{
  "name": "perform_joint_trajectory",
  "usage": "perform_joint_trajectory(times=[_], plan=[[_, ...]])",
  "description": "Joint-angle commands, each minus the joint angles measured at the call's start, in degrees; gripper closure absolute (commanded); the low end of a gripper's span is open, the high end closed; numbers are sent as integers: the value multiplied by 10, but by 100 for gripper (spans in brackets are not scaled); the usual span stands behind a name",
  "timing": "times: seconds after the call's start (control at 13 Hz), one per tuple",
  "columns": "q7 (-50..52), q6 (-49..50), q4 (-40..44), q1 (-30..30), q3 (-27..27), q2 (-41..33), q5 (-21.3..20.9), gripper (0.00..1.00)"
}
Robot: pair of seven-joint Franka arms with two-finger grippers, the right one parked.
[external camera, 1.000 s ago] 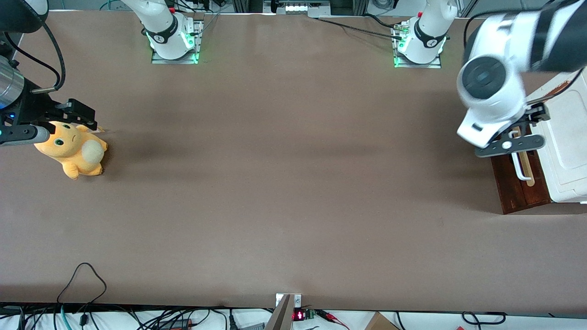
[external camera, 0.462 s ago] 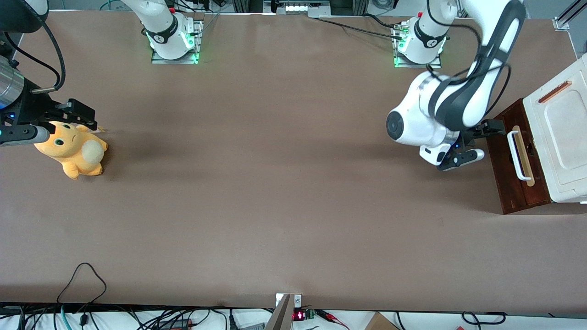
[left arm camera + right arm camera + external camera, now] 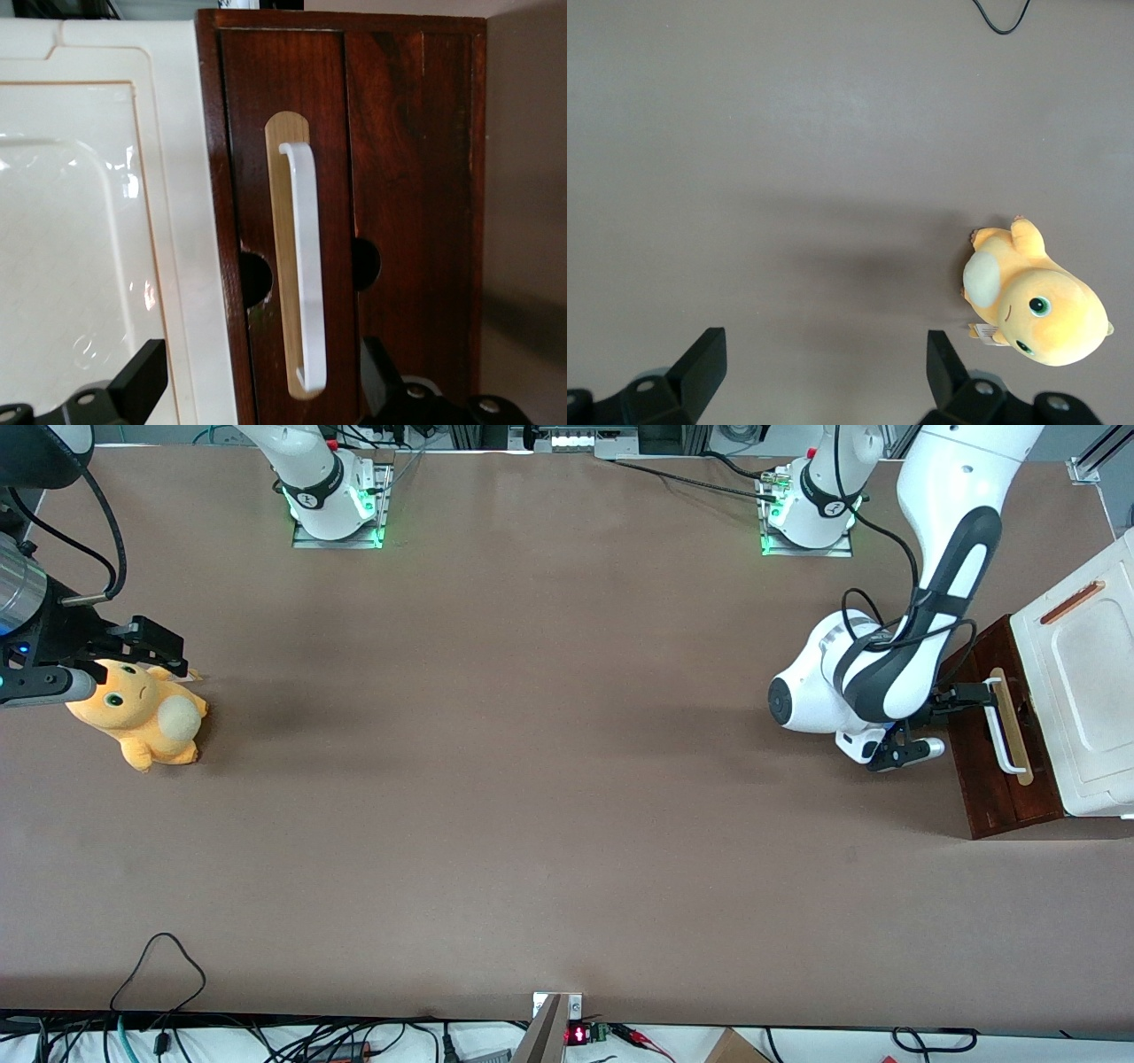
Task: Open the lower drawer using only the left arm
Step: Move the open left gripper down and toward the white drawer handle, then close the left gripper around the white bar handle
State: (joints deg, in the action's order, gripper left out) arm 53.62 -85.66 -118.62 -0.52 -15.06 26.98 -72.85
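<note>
The left arm (image 3: 895, 664) is reaching toward the working arm's end of the desk (image 3: 532, 779), its jaws (image 3: 974, 693) standing spread wide apart and gripping nothing. The lower drawer (image 3: 354, 221) is sitting shut right in front of the jaws, its white bar handle (image 3: 304, 274) lying between the two fingers (image 3: 142, 381) without touching either. The white cabinet top (image 3: 1081, 664) is showing just above the drawer front.

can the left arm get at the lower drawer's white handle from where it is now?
Probably yes. The gripper sits open right in front of the lower drawer, its fingers straddling the white handle, with nothing between them.
</note>
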Motion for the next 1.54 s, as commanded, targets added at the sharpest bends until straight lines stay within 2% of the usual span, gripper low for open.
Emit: perform_joint_trajectory(times=[0.0,0.23,0.38,1.0,1.46], plan=[[21,-2,-33,5,13,5,-39,4],[97,35,-40,7,19,59,-86,4],[123,53,-38,11,18,72,-90,4],[93,30,4,-19,18,83,-99,6],[64,13,1,-33,20,79,-124,15]])
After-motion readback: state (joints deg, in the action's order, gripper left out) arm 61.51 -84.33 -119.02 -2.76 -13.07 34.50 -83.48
